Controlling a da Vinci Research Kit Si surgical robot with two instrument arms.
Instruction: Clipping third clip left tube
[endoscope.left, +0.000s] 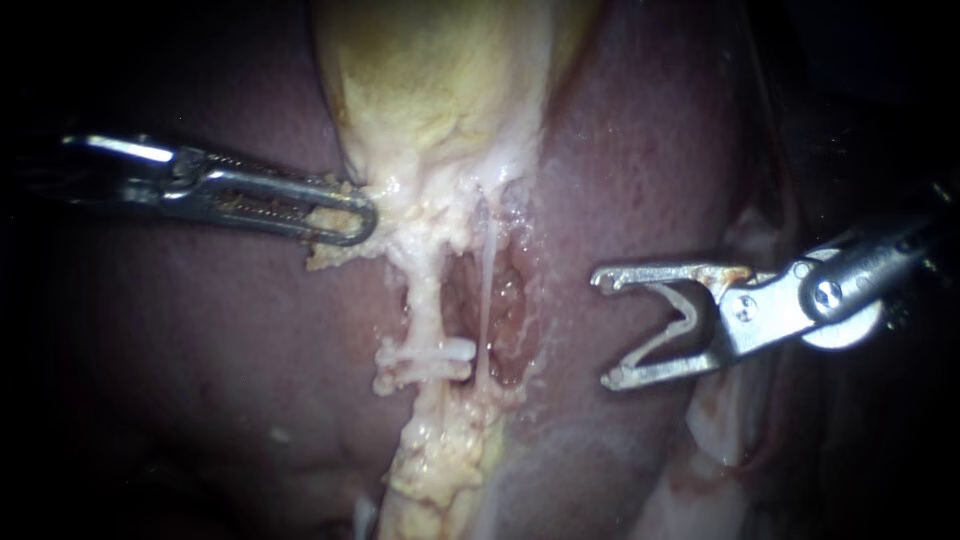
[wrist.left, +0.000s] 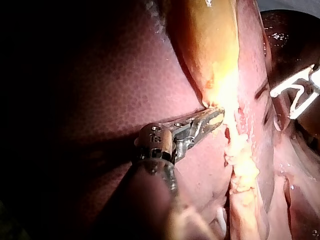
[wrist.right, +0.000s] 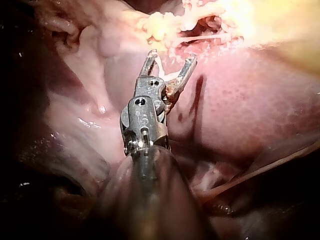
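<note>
The yellow gallbladder (endoscope.left: 440, 80) lies on the dark red liver (endoscope.left: 640, 150). Below its neck run two tubes: a thicker left tube (endoscope.left: 425, 300) and a thin pale right tube (endoscope.left: 487, 290). Two white clips (endoscope.left: 425, 355) cross the left tube low down. My left instrument (endoscope.left: 345, 222) is shut on tissue at the gallbladder's neck, as the left wrist view also shows (wrist.left: 212, 119). My right instrument (endoscope.left: 605, 330) stands wide open to the right of both tubes, touching neither, and I see an open white clip in its jaws. In the right wrist view the right instrument (wrist.right: 172, 57) is just short of the tubes (wrist.right: 205, 37).
A lumpy strip of yellow fat (endoscope.left: 440, 450) runs down from the clips. Between the tubes is a raw reddish pocket (endoscope.left: 510, 310). Pale folds of tissue (endoscope.left: 740, 400) lie under the right instrument's shaft. The right instrument (wrist.left: 282, 104) shows beyond the gallbladder in the left wrist view.
</note>
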